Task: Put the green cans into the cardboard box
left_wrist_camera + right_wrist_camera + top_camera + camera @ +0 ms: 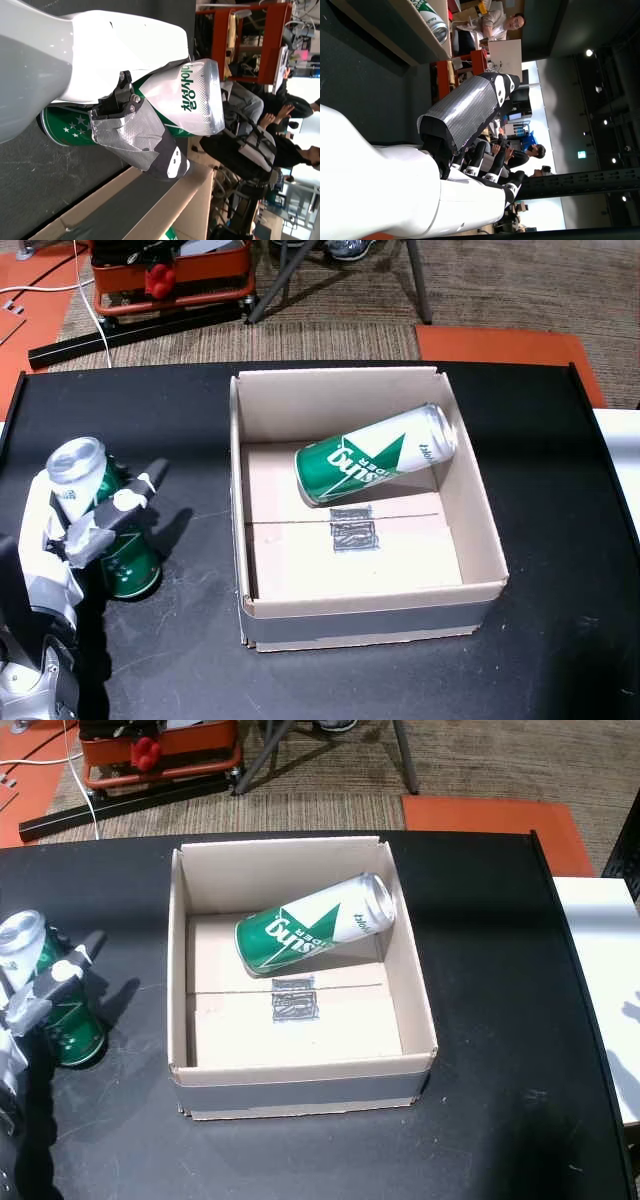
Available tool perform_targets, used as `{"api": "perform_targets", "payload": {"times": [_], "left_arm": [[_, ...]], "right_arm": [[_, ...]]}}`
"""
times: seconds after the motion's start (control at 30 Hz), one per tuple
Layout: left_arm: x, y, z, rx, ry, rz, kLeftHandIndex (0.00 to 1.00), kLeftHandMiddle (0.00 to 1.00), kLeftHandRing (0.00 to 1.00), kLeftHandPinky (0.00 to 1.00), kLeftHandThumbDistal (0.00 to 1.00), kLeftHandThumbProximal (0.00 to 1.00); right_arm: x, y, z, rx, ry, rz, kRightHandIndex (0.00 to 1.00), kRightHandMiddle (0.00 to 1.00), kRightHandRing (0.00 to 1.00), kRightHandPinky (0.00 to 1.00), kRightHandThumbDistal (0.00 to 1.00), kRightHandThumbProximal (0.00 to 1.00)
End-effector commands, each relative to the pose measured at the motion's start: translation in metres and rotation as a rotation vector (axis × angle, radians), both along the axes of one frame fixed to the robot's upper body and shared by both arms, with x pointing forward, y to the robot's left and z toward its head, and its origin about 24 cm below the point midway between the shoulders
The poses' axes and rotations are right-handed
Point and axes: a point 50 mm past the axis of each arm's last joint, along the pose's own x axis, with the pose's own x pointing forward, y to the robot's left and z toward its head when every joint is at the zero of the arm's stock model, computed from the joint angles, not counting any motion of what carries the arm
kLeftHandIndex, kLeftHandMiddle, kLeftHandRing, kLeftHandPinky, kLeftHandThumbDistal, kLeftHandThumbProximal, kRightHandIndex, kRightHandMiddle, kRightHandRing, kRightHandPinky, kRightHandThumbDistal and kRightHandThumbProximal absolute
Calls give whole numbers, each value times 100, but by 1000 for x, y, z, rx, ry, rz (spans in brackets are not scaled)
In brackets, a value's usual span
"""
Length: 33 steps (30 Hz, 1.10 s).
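One green can (375,455) with white lettering lies tilted inside the cardboard box (470,530). The left hand (85,515) clasps a second, upright green can (120,540) on the black table (560,640). The right hand (470,130) holds nothing, fingers loose.

Head views are evenly lit and sharp; the black worktop (560,540) shows faint sheen, and the can (375,455) casts a soft shadow inside the cardboard box (480,540). Wrist views are harsher: blown-out windows behind the right hand (470,125), ceiling spots, and a blurry close foreground.
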Motion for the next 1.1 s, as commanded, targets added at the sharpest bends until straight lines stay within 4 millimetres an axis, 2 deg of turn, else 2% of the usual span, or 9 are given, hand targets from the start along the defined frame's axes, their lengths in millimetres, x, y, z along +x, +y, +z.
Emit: {"api": "perform_targets", "payload": {"times": [0.0,0.07,0.17,0.3,0.4,0.6,0.87,1.0,1.07], "left_arm": [[-1,0,-1,19,8,16,9,57,53,30,59,0],[-1,0,-1,35,11,28,7,53,59,36,57,0],[-1,0,-1,53,11,34,5,46,57,43,52,0],[-1,0,-1,49,12,34,3,37,51,40,49,0],[-1,-1,0,69,10,38,6,35,49,38,47,0],[0,-2,0,77,13,41,18,43,54,41,45,0],[1,-2,3,113,3,40,16,41,54,42,43,0],[2,-2,5,148,-5,40,18,40,54,43,41,0],[2,-1,6,153,-9,37,19,41,55,43,45,0]], "right_arm": [[1,2,-1,9,1,-4,66,68,80,91,100,54],[1,2,-2,12,4,-4,67,68,80,91,100,54],[1,2,-2,16,1,-2,67,68,79,91,100,54],[1,2,-2,8,5,-2,66,68,80,91,100,56],[1,3,-2,18,-3,2,66,67,79,91,100,55],[1,3,-2,12,-3,-3,67,68,80,92,100,56],[3,3,-2,13,3,-3,67,68,80,92,100,56],[4,4,-1,16,-2,4,66,68,80,92,100,55],[4,5,-1,18,-4,5,66,68,80,92,100,55]]}}
